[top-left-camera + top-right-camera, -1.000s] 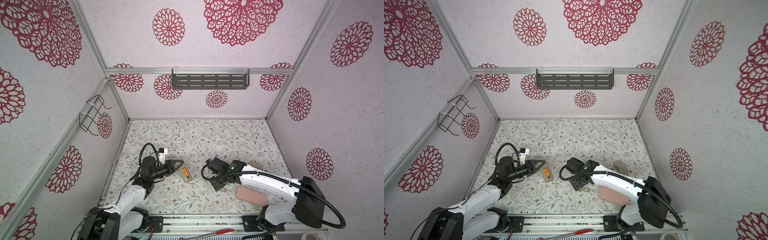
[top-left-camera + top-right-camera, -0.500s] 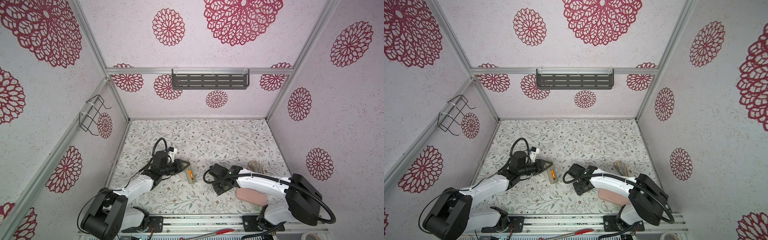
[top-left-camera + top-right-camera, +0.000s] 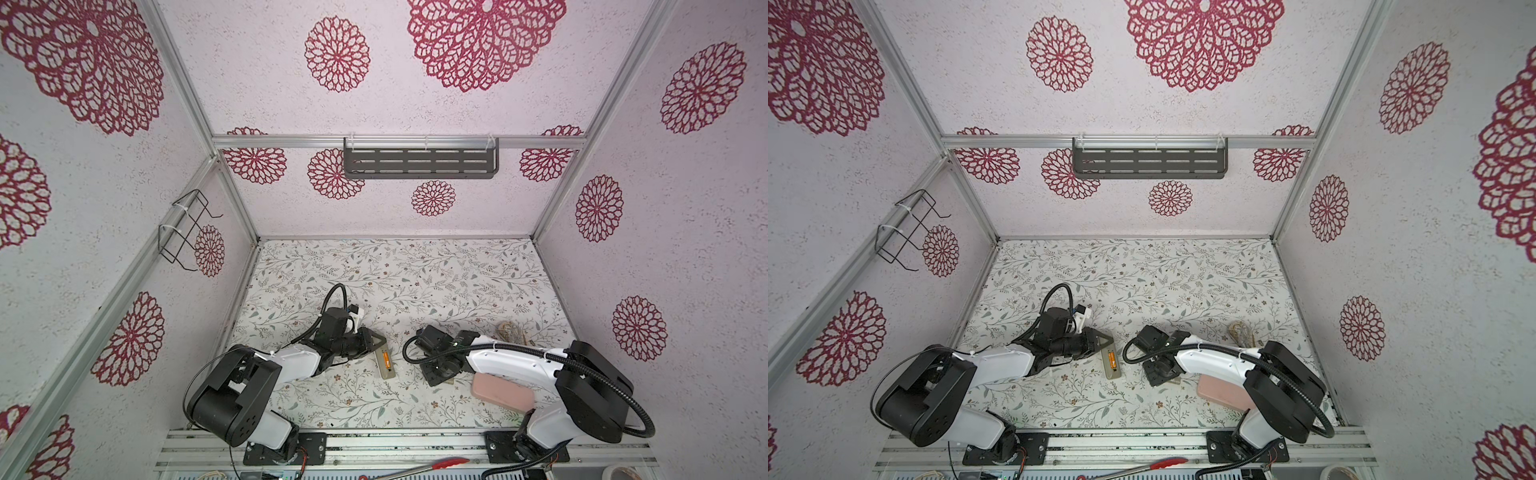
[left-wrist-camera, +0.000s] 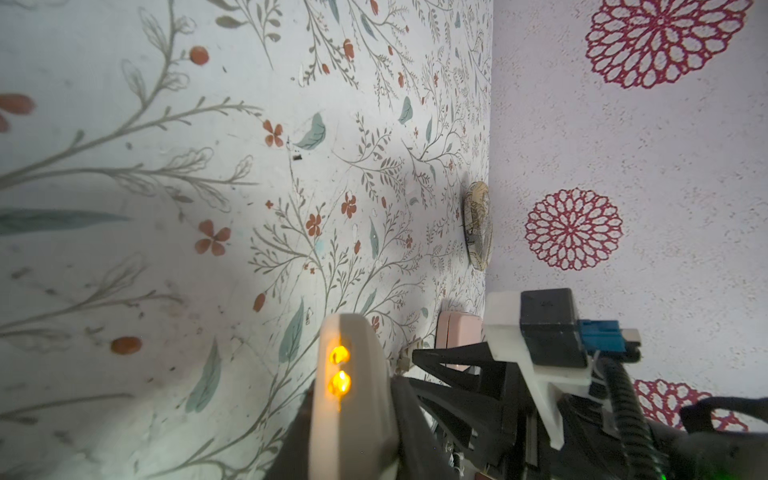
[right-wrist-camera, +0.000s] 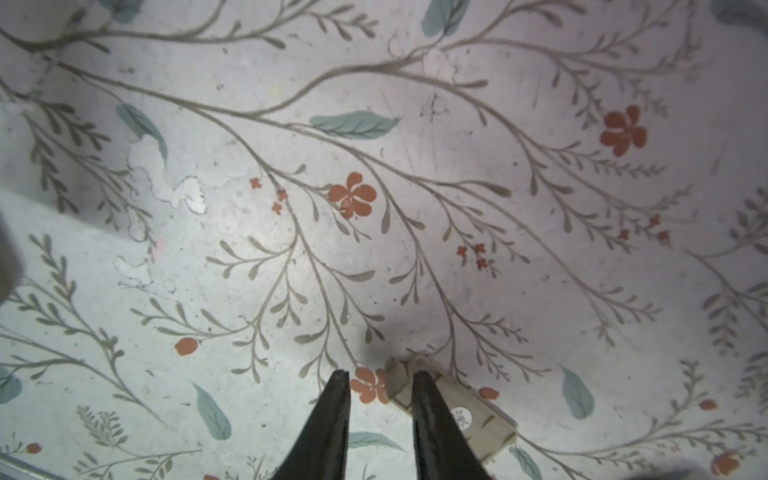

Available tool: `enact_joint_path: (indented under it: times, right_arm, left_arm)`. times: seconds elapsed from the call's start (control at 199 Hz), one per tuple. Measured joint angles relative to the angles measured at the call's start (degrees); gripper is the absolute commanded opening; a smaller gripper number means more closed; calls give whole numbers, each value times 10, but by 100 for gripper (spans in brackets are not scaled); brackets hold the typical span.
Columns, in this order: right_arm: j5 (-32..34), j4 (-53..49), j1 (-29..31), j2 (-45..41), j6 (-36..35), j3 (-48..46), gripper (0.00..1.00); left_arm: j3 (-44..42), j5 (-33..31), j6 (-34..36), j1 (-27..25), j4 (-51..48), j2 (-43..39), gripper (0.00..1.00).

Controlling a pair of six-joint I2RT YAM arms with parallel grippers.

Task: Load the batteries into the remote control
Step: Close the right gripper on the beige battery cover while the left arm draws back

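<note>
Two white-and-black robot arms (image 3: 511,361) work in a booth whose table (image 3: 395,270) wears a pale matte sheet printed with grey-green sprigs and small rust flowers. The right wrist view shows the sheet scuffed and flaked in spots. The walls (image 3: 249,62) are white and grainy, stamped with crimson lace rosettes. A grey slotted metal shelf (image 3: 419,164) hangs on the rear wall. A black wire rack (image 3: 185,232) hangs on the wall at the left arm's side.

The left gripper (image 3: 378,344) is clamped on one end of the slim greyish-beige plastic remote control (image 3: 385,368), which lies left of the table's middle, near the front. In its open bay sit the batteries (image 3: 386,360), thin glossy orange cylinders. The left wrist view shows the batteries (image 4: 338,370) as two glowing spots. Whether the remote control rests on the sheet cannot be told.

The right gripper (image 3: 441,374) points down just right of the remote control. Its black tapered fingers (image 5: 328,424) stand a little apart with printed sheet and the edge of a small flat beige plastic piece between them. One finger stands in front of part of this piece (image 5: 469,415), which bears a round white sticker.

A rounded matte pink oblong pad (image 3: 500,392) lies beside the right arm. Near the right wall lies an oval tan patterned object (image 3: 509,332), too small to identify.
</note>
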Motion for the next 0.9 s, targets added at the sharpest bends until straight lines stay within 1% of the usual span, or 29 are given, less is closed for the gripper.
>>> enact_joint_path:
  times: [0.376, 0.562, 0.672, 0.828, 0.903]
  right_arm:
    - [2, -1, -4, 14, 11, -1, 21]
    - [2, -4, -4, 17, 15, -1, 17]
    - [2, -5, -4, 18, 16, -1, 14]
    - [2, -5, -4, 19, 17, -1, 12]
    - [2, -6, -4, 19, 17, -1, 11]
  left_arm:
    - [-9, 1, 3, -6, 29, 28, 9]
    - [-19, 2, 3, -6, 44, 40, 15]
    - [-19, 4, 2, -6, 62, 48, 22]
    - [-29, 3, -2, -6, 82, 52, 37]
    - [-34, 3, -5, -6, 83, 52, 42]
